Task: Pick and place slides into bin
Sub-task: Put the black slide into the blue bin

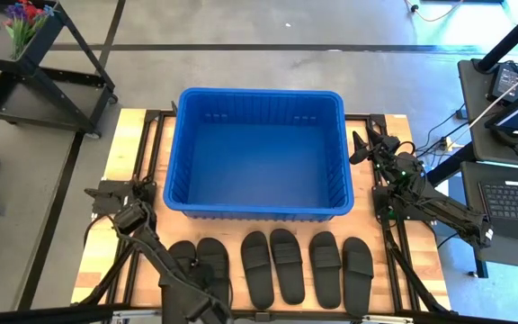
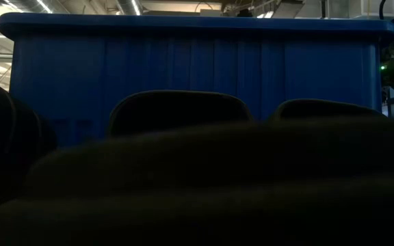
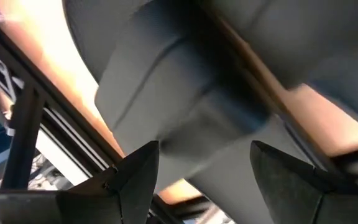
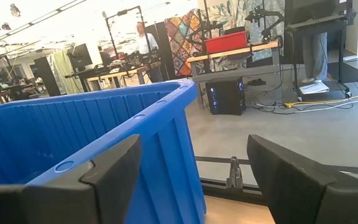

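Note:
Six black slides lie sole-down in a row along the table's near edge: a left pair (image 1: 212, 259), a middle pair (image 1: 271, 263) and a right pair (image 1: 342, 266). The blue bin (image 1: 257, 153) stands behind them, nothing in it. My left arm (image 1: 192, 290) reaches over the left pair and hides its own gripper there. In the left wrist view my left gripper (image 3: 204, 180) is open just above a black slide (image 3: 185, 93), touching nothing that shows. My right gripper (image 4: 194, 171) is open and empty beside the bin's right wall (image 4: 160, 149), near its far corner (image 1: 364, 148).
The slides fill the low view's foreground (image 2: 183, 178), with the bin's near wall (image 2: 183, 68) behind them. A black cart (image 1: 43, 72) stands off the table's far left, and a desk with a laptop (image 1: 511, 193) stands to the right. People stand in the room beyond (image 4: 143, 37).

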